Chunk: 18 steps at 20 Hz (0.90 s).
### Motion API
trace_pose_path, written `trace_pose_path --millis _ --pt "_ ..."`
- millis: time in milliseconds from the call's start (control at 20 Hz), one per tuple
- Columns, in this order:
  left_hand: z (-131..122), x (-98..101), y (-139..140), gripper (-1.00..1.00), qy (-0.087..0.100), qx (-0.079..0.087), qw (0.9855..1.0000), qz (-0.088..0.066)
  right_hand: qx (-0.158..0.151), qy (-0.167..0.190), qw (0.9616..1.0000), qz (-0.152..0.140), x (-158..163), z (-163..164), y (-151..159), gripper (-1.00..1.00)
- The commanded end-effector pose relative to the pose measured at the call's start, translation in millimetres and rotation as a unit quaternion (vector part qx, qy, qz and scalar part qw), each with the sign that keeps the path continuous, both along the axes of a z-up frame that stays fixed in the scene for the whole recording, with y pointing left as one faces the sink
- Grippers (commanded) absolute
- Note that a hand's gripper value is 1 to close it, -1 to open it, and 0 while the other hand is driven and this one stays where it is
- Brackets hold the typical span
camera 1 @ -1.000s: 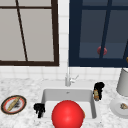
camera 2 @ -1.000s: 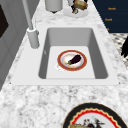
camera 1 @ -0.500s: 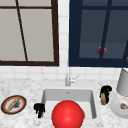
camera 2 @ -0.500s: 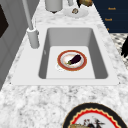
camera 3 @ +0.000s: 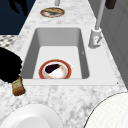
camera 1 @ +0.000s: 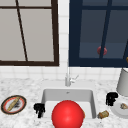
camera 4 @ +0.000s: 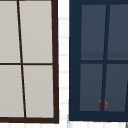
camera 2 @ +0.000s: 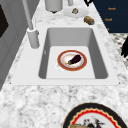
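My left hand (camera 1: 39, 109) hovers at the sink's (camera 1: 47, 95) front left corner, fingers hanging down relaxed, holding nothing; it is also at the right edge of the left side view (camera 2: 125, 48) and the top left of the right side view (camera 3: 18, 6). My right hand (camera 1: 111, 98) floats over the counter to the right of the sink, just above a small brown jar (camera 1: 103, 114) lying on its side. The right side view has that hand (camera 3: 8, 67) right beside the jar (camera 3: 18, 86). A red-rimmed plate (camera 2: 72, 60) with an eggplant lies in the basin.
A big red ball (camera 1: 67, 115) covers the sink's front. The faucet (camera 1: 68, 77) stands behind the basin. A patterned plate (camera 1: 13, 104) with food sits on the left counter. On the right are a white plate (camera 1: 117, 110) with a food piece and a grey canister (camera 1: 123, 82).
My right hand has moved to the right and a little down, from the sink's right rim toward the white plate. The left hand has stayed still.
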<state>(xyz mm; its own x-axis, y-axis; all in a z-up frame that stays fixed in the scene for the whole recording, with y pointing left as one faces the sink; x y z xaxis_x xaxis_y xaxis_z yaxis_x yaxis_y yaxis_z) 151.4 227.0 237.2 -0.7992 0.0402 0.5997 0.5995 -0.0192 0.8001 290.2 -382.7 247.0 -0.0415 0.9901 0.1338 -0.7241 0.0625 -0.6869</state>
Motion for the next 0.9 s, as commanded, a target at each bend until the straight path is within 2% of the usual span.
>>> trace_pose_path --millis 0,200,250,300,450,850 --pt "0.0 0.0 0.0 0.00 0.000 0.000 1.0000 0.000 0.000 -0.029 0.9996 0.001 -22.2 -9.2 -13.1 1.00" --pt "0.0 0.0 0.0 0.00 0.000 0.000 1.0000 0.000 0.002 -0.034 0.9994 0.006 -37.4 -9.6 -24.5 1.00" --pt "0.0 0.0 0.0 0.00 0.000 0.000 1.0000 0.000 0.002 -0.031 0.9995 0.002 -40.1 -9.6 -23.3 -1.00" --pt "0.0 0.0 0.0 0.00 0.000 0.000 1.0000 0.000 0.001 -0.032 0.9995 0.002 -46.9 -8.7 -21.7 -1.00" --pt "0.0 0.0 0.0 0.00 0.000 0.000 1.0000 0.000 0.006 -0.048 0.9987 0.013 -53.9 14.3 -42.7 -1.00" --pt "0.0 0.0 0.0 0.00 0.000 0.000 1.0000 0.000 0.037 -0.029 0.9988 0.011 -61.2 32.4 -92.5 -1.00"
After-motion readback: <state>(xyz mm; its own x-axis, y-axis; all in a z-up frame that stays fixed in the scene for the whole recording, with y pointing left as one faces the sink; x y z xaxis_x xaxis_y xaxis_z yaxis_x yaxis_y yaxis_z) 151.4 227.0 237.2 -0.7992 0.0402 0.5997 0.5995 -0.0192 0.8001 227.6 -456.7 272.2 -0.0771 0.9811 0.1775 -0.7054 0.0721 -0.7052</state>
